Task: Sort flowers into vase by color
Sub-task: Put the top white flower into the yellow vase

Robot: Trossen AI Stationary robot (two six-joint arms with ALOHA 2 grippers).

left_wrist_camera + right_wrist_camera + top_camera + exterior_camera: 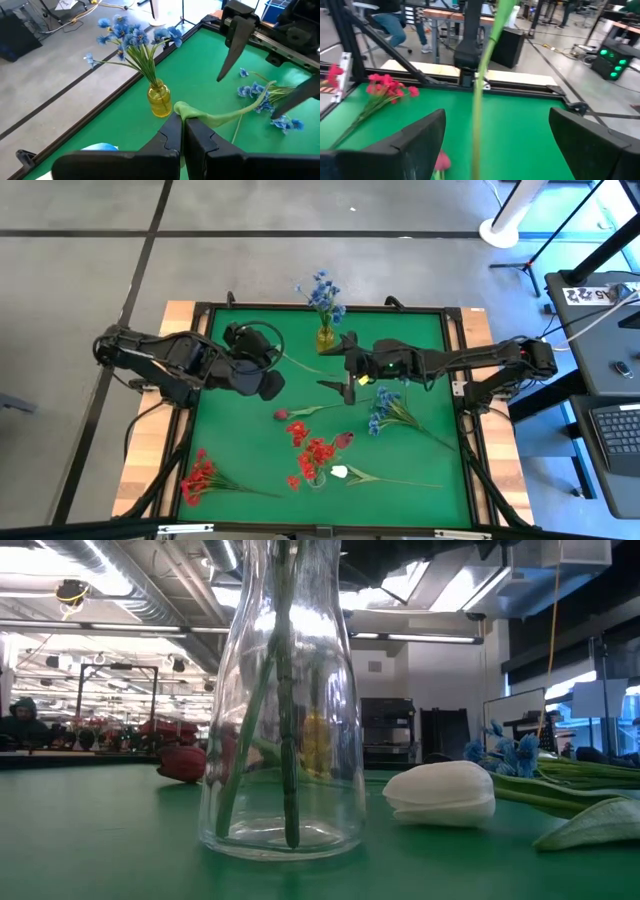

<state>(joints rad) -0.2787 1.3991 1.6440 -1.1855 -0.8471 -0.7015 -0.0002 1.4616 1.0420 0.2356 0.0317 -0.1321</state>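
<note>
The left gripper [268,384] sits left of centre in the high view, its fingers [172,135] closed on a green stem [225,116]. In the left wrist view the stem runs from the fingertips toward a blue spray [265,102] lying on the green mat [420,340]. The right gripper [343,387] is at the centre of the high view, just right of the left one, with its fingers [415,137] spread wide apart; in the right wrist view the stem [482,85] stands between them, touching neither.

A yellow vase [326,337] holding blue flowers [321,290] stands at the top centre of the mat. The loose blue spray [385,408] lies right of centre. A clear vase [314,473] with red flowers [312,446] stands at lower centre, with a white tulip [340,472] just beside it and a dark red bud [344,440] near. Another dark bud [282,415] lies at centre. A red spray [198,475] lies at the lower left.

In the low view the clear vase [285,700] fills the centre, green stalks inside, with the white tulip [442,792] to its right.
</note>
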